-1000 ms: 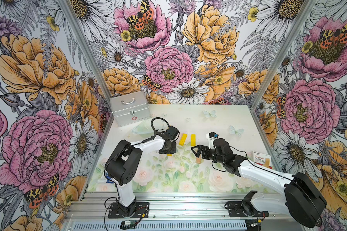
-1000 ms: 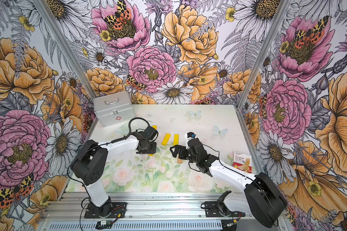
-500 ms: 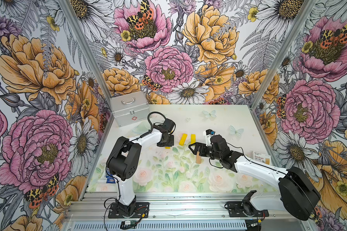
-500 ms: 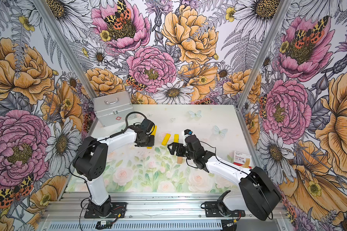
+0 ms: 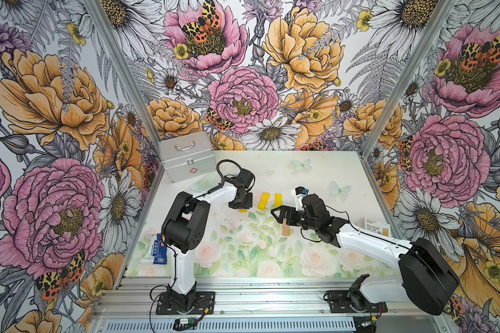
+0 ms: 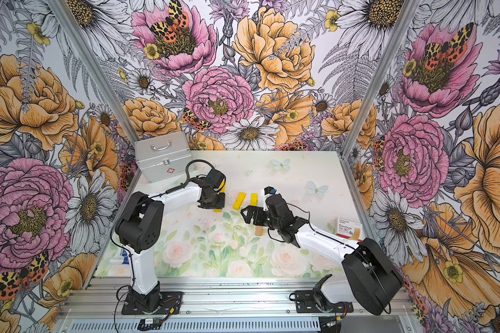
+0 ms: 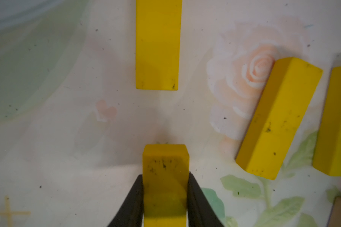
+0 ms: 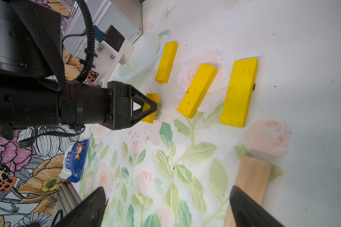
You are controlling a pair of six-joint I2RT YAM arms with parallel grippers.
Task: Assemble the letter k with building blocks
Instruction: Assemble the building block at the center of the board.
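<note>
My left gripper (image 7: 165,188) is shut on a short yellow block (image 7: 165,161), low over the mat (image 5: 315,173); it also shows in the right wrist view (image 8: 152,107). In line beyond it lies a long yellow block (image 7: 158,45), half hidden behind the wrist in a top view (image 6: 223,186). Two more yellow blocks (image 5: 263,200) (image 5: 278,199) lie side by side to its right. My right gripper (image 8: 167,196) is open just above the mat, one finger (image 8: 244,208) over the edge of the tan block (image 8: 252,176). The blocks lie apart; no letter k shows.
A silver case (image 5: 186,157) stands at the back left. A bandage box (image 5: 375,227) lies by the right wall and a blue-white packet (image 5: 156,249) by the left wall.
My left gripper has carried the short yellow block a little back and left. My right arm has reached slightly farther in, its open gripper now over the tan block's end.
</note>
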